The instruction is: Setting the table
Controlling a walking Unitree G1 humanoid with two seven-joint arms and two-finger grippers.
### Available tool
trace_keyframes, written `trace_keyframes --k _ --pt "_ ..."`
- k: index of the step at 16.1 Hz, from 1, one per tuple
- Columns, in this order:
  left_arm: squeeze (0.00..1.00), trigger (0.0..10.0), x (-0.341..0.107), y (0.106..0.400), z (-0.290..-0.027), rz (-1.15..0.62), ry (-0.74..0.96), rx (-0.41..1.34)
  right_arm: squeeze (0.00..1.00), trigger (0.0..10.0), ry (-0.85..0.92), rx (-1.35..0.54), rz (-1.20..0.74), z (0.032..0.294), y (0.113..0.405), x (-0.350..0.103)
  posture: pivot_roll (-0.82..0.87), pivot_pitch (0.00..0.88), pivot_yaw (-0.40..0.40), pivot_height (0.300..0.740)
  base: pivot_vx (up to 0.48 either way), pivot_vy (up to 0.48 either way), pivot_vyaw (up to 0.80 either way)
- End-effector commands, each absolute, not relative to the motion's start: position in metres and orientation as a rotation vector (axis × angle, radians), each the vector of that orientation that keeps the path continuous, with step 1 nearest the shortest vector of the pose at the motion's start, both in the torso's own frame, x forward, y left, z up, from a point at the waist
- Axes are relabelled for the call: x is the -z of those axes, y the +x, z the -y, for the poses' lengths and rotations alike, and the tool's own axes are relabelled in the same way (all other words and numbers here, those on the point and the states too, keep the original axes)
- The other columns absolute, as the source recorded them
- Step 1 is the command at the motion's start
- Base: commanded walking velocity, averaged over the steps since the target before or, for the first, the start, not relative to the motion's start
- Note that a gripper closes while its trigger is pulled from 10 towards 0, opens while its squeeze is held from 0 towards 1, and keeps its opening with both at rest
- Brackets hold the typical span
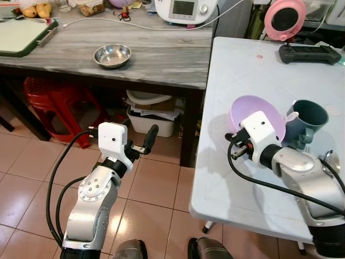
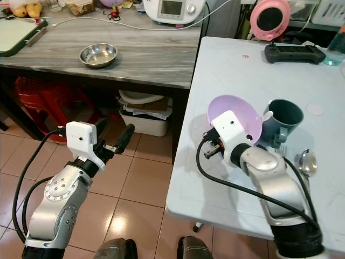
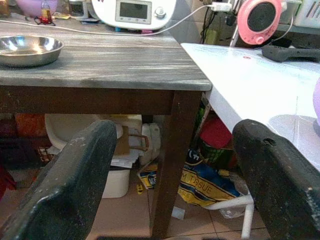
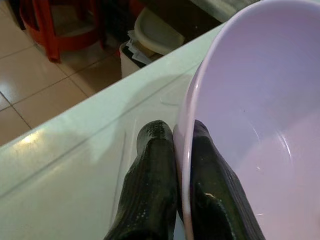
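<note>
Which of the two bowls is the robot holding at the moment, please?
The lilac plastic bowl, rim pinched by the right gripper over the white table; the steel bowl sits untouched on the wooden counter.

The right gripper (image 4: pixel 175 150) and its wrist block hide the lower half of the lilac bowl (image 2: pixel 240 116); the bowl covers part of the grey-blue mug (image 2: pixel 284 118), whose inside stays unreadable

Head cameras look down at both tables; wrist cameras sit close, sharing the white table (image 1: pixel 259 108).
</note>
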State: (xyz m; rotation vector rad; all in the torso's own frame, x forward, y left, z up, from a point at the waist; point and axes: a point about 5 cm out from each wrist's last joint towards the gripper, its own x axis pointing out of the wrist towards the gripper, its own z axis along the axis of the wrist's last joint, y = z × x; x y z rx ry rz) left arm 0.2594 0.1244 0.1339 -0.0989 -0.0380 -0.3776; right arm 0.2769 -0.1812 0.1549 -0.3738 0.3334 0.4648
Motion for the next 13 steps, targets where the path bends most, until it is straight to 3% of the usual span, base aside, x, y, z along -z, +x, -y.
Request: trace_keyframes --k 1,6,13 --pt "0.0 10.0 -0.134 0.259 -0.124 0.033 -0.094 0.384 0.0 0.0 -0.375 -0.429 -0.306 0.179 0.278 -0.152 -0.04 0.106 0.031 0.74 0.0 0.0 0.0" --pt "0.0 10.0 -0.136 0.259 -0.119 0.044 -0.076 0.424 0.0 0.0 -0.258 -0.245 -0.082 0.17 0.285 -0.169 -0.04 0.109 0.027 0.74 0.0 0.408 0.0" --pt "0.0 10.0 -0.141 0.265 -0.125 0.08 -0.046 0.401 0.0 0.0 -0.177 -0.194 0.027 0.159 0.282 -0.175 -0.05 0.108 0.027 0.74 0.0 0.48 0.0"
